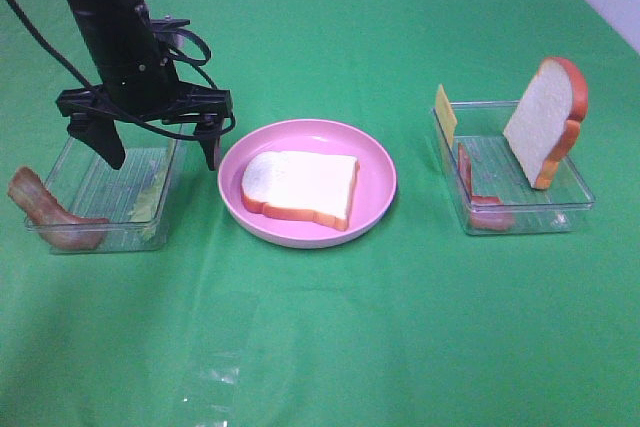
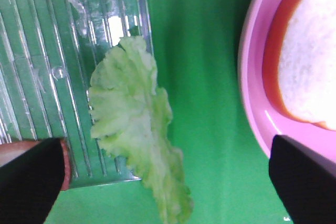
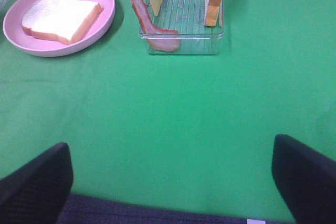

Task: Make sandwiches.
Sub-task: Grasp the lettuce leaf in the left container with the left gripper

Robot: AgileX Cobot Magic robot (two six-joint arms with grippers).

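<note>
A white bread slice (image 1: 300,187) lies flat on the round pink plate (image 1: 380,172). My left gripper (image 1: 160,159) hangs open above the left clear tray (image 1: 90,182), its fingers straddling the tray's right wall. In the left wrist view the pale green lettuce leaf (image 2: 139,129) lies over that tray's edge (image 2: 52,51), between the open fingers (image 2: 29,177) and untouched. A bacon strip (image 1: 50,212) drapes over the tray's left front corner. My right gripper (image 3: 173,182) is open and empty over bare cloth, far from the right tray (image 3: 184,30).
The right tray (image 1: 520,192) holds an upright bread slice (image 1: 547,122), a yellow cheese square (image 1: 445,112) leaning on its back left corner and a bacon strip (image 1: 475,192) against its left wall. Green cloth covers the table; a scrap of clear film (image 1: 215,377) lies near the front.
</note>
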